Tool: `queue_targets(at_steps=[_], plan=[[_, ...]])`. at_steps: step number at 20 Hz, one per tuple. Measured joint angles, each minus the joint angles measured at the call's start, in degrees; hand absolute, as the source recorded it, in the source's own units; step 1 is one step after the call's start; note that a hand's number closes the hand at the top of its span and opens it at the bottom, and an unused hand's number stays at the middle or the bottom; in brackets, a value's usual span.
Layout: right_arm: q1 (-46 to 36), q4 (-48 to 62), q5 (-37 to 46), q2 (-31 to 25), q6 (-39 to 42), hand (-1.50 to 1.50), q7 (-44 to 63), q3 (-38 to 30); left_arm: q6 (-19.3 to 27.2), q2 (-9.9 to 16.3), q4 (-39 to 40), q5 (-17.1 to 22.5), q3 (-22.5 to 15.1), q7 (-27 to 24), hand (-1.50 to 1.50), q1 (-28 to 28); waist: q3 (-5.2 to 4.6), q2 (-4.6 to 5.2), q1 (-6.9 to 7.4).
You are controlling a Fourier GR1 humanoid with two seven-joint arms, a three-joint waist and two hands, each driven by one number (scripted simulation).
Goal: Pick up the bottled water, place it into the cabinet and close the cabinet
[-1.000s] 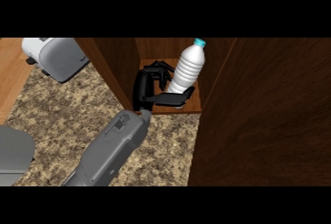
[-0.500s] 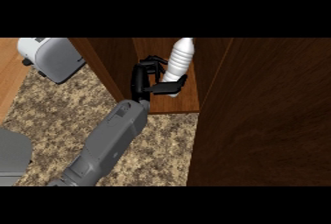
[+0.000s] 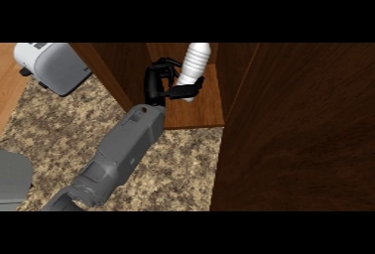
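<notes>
The bottled water [image 3: 195, 63] is white and ribbed. It leans at the top middle of the head view, inside the open wooden cabinet, over the shelf floor [image 3: 199, 110]. Its cap end is cut off by the view's top edge. My left hand [image 3: 156, 82] is shut on the bottle from its left side: the fingers curl round the far side and the thumb hooks under its lower end. The grey left forearm [image 3: 123, 149] runs up from the lower left. My right hand does not show.
The open cabinet door [image 3: 300, 129] fills the right side as a tall dark wood panel. A white and grey appliance [image 3: 51, 64] stands on the speckled counter [image 3: 176, 173] at the upper left. A flat grey shape [image 3: 11, 178] sits at the lower left edge.
My left hand has carried the bottle further into the cabinet and up the view. The bottle is still leaning, and its cap has passed out of the top edge.
</notes>
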Motion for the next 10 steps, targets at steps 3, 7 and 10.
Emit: queue_targets(at_steps=[3, 7, 10], plan=[[0.9, 0.2, -0.4, -0.2, 0.9, -1.50, -1.5, -0.9, 0.6, 0.0, 3.6, -0.7, 0.6, -2.0, 1.50, -1.7, 0.01, 0.12, -0.22], [1.0, 0.1, -0.6, 0.0, 1.5, -1.50, -1.7, -0.6, 0.3, 0.1, 7.9, -1.8, 0.9, -2.2, -1.50, -4.7, 0.00, 0.26, -0.39], [1.0, 0.1, -0.8, 0.1, 1.8, -1.50, -1.8, -0.4, -0.3, 0.3, 10.0, -1.9, 1.7, -3.1, -1.50, -5.5, -0.02, 0.38, -0.65]])
